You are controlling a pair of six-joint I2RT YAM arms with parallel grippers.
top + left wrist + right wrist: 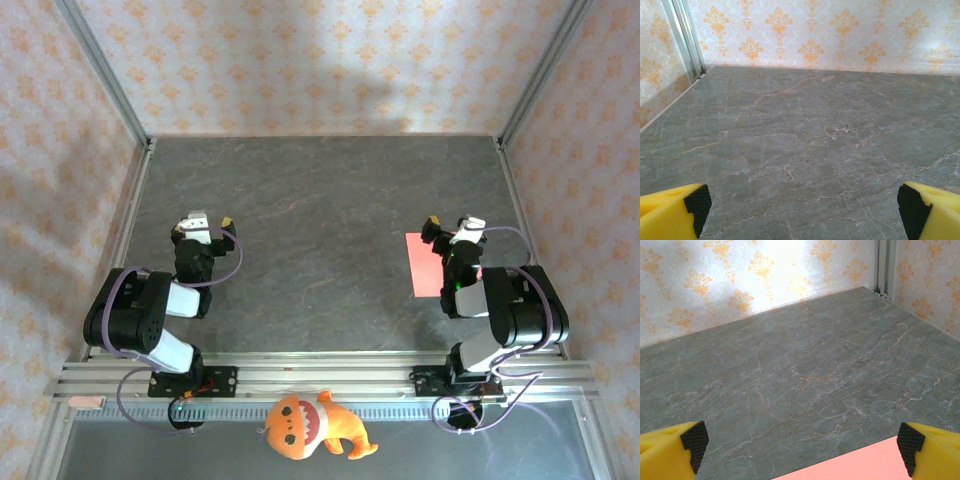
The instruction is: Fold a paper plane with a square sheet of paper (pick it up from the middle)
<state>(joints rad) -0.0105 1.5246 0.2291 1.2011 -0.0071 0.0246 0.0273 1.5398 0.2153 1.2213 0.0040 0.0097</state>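
Observation:
The square sheet of paper point(425, 266) is red-pink and lies flat on the grey table on the right side, partly under my right arm. In the right wrist view its far edge point(860, 465) shows at the bottom, just below the jaws. My right gripper point(452, 226) hangs over the sheet's far edge, open, with nothing between its yellow fingers point(670, 452). My left gripper point(212, 221) stands open over bare table on the left, well away from the paper, its black pads point(697, 202) wide apart.
An orange plush toy point(312, 427) lies beyond the near rail, between the arm bases. Patterned walls enclose the grey marbled table point(320, 200) on three sides, with metal corner posts point(100, 65) at the back corners.

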